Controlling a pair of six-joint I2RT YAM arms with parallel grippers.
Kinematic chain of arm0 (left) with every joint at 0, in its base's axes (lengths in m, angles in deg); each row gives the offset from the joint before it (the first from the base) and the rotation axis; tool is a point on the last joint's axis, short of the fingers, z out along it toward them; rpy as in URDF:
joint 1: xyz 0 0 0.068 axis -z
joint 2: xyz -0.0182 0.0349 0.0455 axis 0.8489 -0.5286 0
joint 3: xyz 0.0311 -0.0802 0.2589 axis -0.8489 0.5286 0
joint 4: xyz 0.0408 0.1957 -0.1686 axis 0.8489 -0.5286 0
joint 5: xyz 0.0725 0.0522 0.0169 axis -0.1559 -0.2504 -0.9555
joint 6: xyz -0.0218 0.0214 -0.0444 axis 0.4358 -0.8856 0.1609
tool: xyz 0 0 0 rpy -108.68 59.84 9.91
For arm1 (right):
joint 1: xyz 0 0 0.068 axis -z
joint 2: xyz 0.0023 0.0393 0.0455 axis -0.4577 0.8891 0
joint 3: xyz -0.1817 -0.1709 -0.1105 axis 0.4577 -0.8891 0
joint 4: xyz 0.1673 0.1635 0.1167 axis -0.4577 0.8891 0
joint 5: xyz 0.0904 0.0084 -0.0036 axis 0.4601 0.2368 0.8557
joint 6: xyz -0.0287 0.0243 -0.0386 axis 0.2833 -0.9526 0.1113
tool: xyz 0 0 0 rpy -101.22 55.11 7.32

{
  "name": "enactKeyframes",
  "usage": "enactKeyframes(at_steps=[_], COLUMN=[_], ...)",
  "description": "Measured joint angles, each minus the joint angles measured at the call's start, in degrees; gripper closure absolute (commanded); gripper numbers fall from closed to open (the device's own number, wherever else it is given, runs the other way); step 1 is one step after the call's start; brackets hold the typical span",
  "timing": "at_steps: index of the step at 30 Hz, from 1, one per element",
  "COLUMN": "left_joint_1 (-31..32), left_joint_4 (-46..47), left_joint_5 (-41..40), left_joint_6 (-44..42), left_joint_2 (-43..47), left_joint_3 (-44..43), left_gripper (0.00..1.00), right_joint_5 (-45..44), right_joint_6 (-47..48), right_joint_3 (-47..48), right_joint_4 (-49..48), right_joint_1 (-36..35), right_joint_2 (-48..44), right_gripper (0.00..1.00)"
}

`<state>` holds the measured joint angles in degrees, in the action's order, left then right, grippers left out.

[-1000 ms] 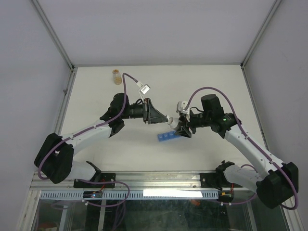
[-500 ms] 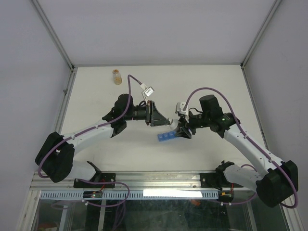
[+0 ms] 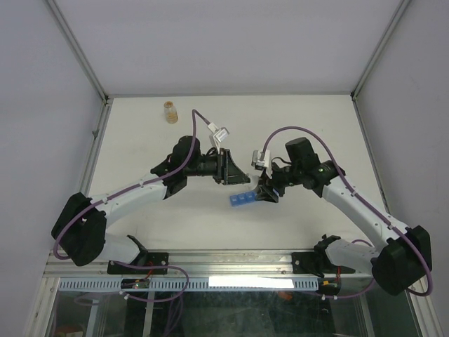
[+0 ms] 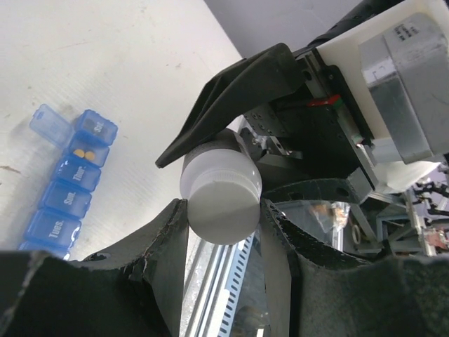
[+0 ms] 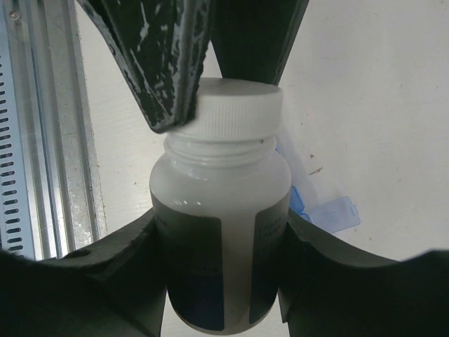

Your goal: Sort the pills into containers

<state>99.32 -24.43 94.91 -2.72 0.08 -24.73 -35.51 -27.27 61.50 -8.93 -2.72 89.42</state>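
Bright, even overhead light; soft faint shadows; foreground blur in both wrist views.

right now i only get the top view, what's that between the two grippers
Observer: A white bottle. The right gripper holds its body.
Operator: and the left one
Observer: The left gripper is shut on the bottle's white cap, which sits on the neck.
Operator: any pills in the containers yet
Observer: One lid of the containers stands open, with two small orange pills in that compartment.
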Motion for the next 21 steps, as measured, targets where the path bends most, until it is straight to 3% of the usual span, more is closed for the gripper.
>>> enactKeyframes(at_steps=[12, 21], left_joint_1=[3.26, 4.15], left_joint_4=[-11.26, -7.96], left_joint_5=[-6.45, -4.94], left_joint_6=[-5.95, -7.02], left_joint_2=[0.33, 0.33], left_joint_3=[-4.52, -4.04], left_gripper=[0.75, 0.76], right_joint_5=[-1.25, 5.79], right_joint_6=[-0.52, -2.25], right_joint_3=[0.66, 0.66], right_joint_4=[2.54, 4.76], right_joint_1=[-0.17, 2.97], right_joint_2=[0.66, 0.44], right_gripper=[1.00, 1.00])
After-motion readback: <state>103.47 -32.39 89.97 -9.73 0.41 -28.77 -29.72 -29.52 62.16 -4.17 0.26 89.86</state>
